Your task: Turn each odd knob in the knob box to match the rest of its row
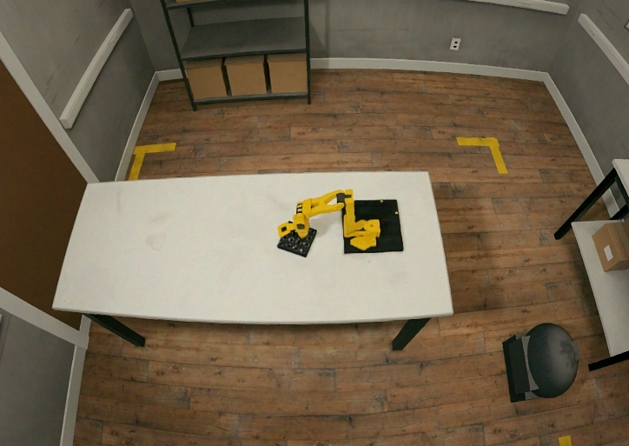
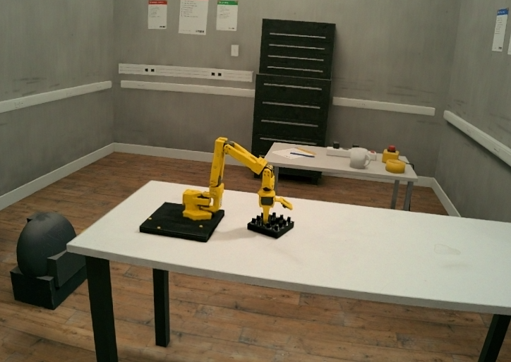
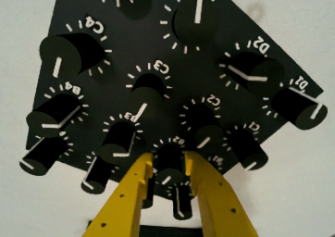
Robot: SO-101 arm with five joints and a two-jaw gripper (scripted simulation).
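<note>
Fingers (image 1: 303, 234) (image 2: 265, 214) astride black knob B2 (image 3: 170, 166)

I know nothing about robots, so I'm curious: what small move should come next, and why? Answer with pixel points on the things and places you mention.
I'd probably have the gripper (image 1: 303, 236) (image 2: 266, 221) (image 3: 168, 157) close gently on knob B2 (image 3: 170, 167): its fingers stand either side of it, and its white line slants while those atop B3 (image 3: 111, 152) and B4 (image 3: 42, 118) look nearly level.

Cartons (image 1: 204, 78) on shelving, upper left of the top view: five. Wall posters (image 2: 193, 13), upper left of the exterior view: three. Mug (image 2: 358, 158), right of centre: one. Drawer fronts, dimly seen: apparently eight or more.
</note>
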